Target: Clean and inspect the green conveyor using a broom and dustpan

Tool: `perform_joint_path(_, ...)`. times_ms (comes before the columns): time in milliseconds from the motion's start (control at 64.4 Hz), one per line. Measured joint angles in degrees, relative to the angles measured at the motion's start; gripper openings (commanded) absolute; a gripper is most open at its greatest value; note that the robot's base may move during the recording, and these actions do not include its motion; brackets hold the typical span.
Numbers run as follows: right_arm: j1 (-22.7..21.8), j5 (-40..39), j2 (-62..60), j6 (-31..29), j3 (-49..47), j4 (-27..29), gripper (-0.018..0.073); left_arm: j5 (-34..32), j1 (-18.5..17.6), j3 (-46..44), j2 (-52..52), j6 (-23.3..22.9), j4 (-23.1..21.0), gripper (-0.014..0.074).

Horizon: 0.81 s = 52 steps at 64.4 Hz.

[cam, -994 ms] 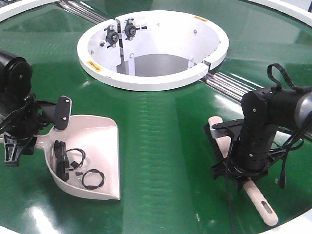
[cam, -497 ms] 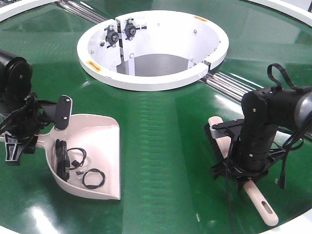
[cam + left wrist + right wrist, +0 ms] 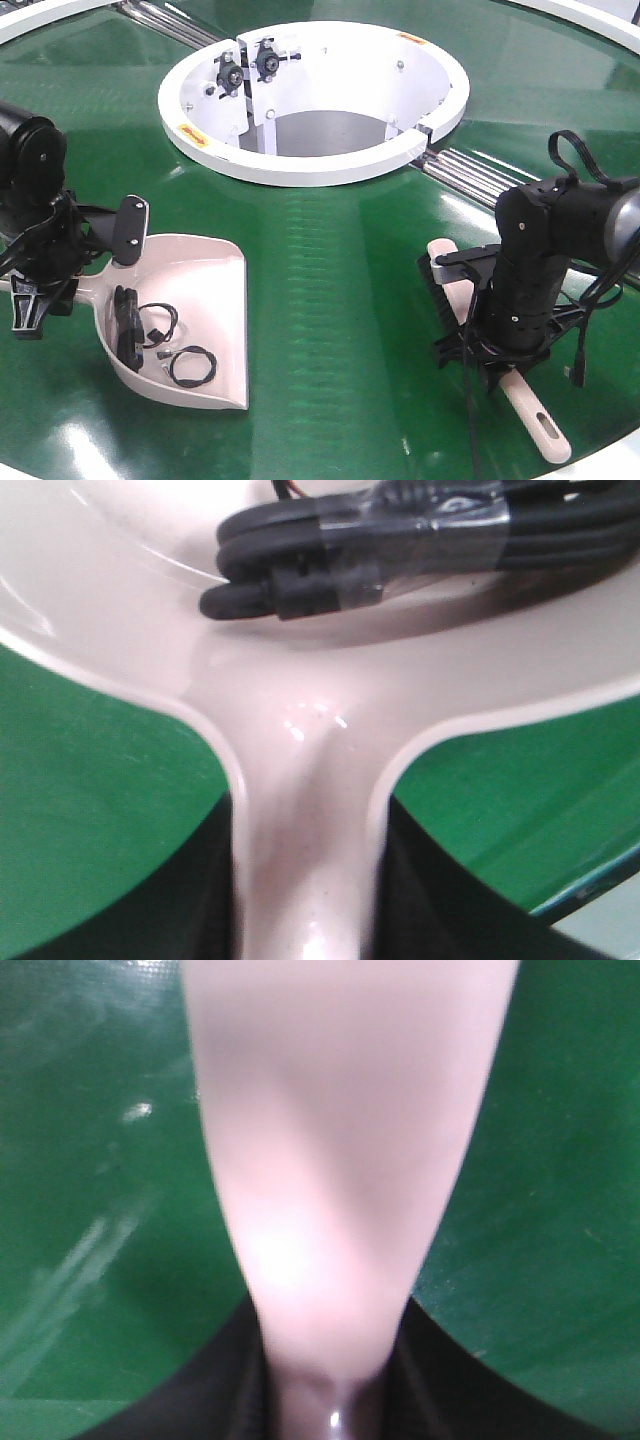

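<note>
Green conveyor (image 3: 340, 290) looks swept, cables (image 3: 150, 335) lying in the dustpan (image 3: 205, 290) held tilted over it, handle clamped by the left gripper (image 3: 48, 287), while the right gripper (image 3: 500, 358) clamps the broom (image 3: 538, 420), flat on it; next, lower the dustpan's handle and keep the broom still.

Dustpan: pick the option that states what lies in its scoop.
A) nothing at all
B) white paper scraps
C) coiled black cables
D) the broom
C: coiled black cables lie on the pale floor of the dustpan, and the left wrist view shows a taped bundle of them up close.
</note>
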Motion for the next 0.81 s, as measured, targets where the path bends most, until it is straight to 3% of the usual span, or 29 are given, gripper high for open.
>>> perform_joint_path(326, 0.00, 0.00, 0.00, 0.00, 0.00, 0.00, -0.0004, 0.49, 0.00, 0.00, 0.00, -0.06, -0.07, 0.0090)
perform_joint_path(636, 0.00, 0.00, 0.00, 0.00, 0.00, 0.00, 0.0007, 1.14, 0.00, 0.00, 0.00, -0.30, -0.86, 0.0323)
perform_joint_path(807, 0.00, 0.05, 0.00, 0.00, 0.00, 0.00, 0.0065, 1.11, 0.00, 0.00, 0.00, -0.30, -3.17, 0.0433)
